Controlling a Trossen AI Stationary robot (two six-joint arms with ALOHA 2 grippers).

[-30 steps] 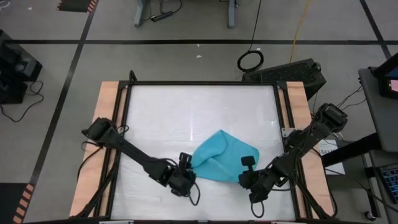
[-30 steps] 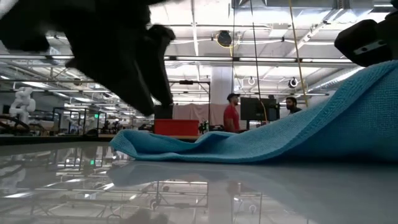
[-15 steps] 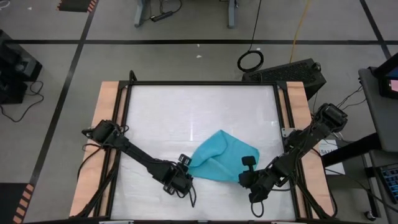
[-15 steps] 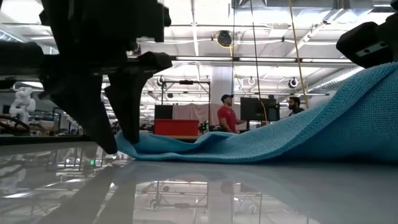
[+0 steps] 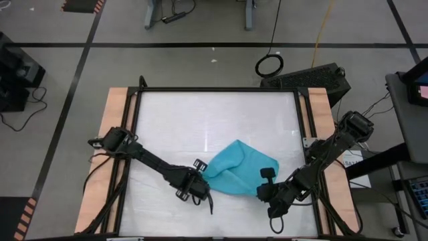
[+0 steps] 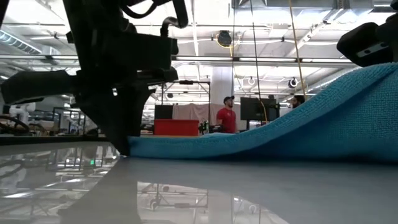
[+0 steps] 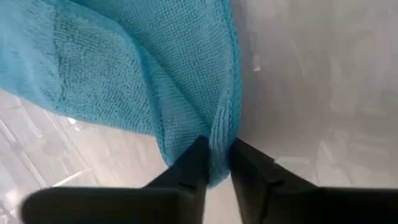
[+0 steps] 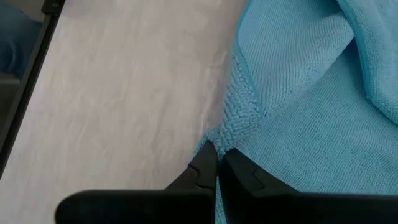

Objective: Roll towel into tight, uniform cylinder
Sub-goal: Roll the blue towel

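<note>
At the left of the white worktop point(image 5: 174, 127), in its front half, the left tool point(image 5: 202, 193) is set low against the surface, at the towel's left corner. In the left wrist view the left tool point(image 7: 216, 163) is seen with its two dark fingers point(image 7: 193, 165) drawn in on a puckered fold of the towel point(image 7: 124, 81); the cloth is pinched between them and bunched into ridges at the grip. In the low view the left tool point(image 6: 124, 146) is seen standing on the worktop point(image 6: 249, 193) with the thin left end of the towel point(image 6: 298, 134) meeting it at the surface.

The towel point(image 5: 237, 171) is spread in the front half of the worktop, right of centre, between the two tools. It is crumpled rather than rolled, with one point towards the back of the worktop and a folded ridge across its front part. From the low view its left end is seen lying flat, while its right side is raised well above the surface.

At the right, the right tool point(image 5: 265, 189) is placed at the towel's front right edge. In the right wrist view the right tool point(image 8: 217, 163) is seen with its fingers point(image 8: 202, 168) brought together on the hemmed edge of the towel point(image 8: 311, 106), a small tuft of cloth being clamped between the tips. Bare worktop point(image 8: 124, 93) is seen beside that edge.
</note>
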